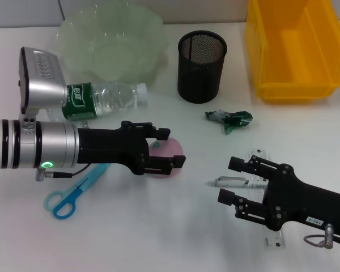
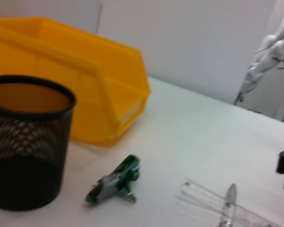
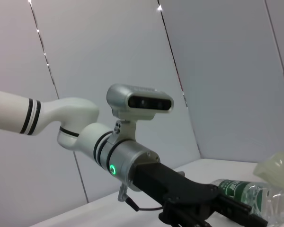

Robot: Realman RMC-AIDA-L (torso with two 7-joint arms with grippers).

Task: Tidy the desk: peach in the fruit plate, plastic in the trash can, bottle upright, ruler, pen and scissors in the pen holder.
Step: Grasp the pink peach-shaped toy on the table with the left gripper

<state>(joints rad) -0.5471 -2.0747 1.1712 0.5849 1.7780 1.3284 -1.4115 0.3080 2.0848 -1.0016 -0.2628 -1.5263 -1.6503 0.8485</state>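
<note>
A: Two arms are out, but the left gripper (image 1: pixel 161 152) has the step in hand. Its fingers bracket the peach (image 1: pixel 169 152) on the surface, one on the far side, one on the near side.

B: Clamped yet?

A: I'd say closing in on it, but the fingers are still wide open, so they don't pinch it yet.

B: And the right gripper (image 1: pixel 233 180)?

A: Released, fingers spread, hovering over the pen (image 1: pixel 233 182) and the ruler (image 1: pixel 273 237), which lie partly under it.

B: So how should the peach go?

A: Squeeze gently across its widest part, since a round fruit will likely roll out of a skewed pinch. Lift straight up until it clears the bottle (image 1: pixel 105 100), which lies on its side just behind the left arm. Then carry it back to the plate (image 1: pixel 110 45) and lower it into the middle before letting go.

B: Risks?

A: Nudging the bottle, or dragging the scissors (image 1: pixel 73 192) that lie under the left arm.
</note>
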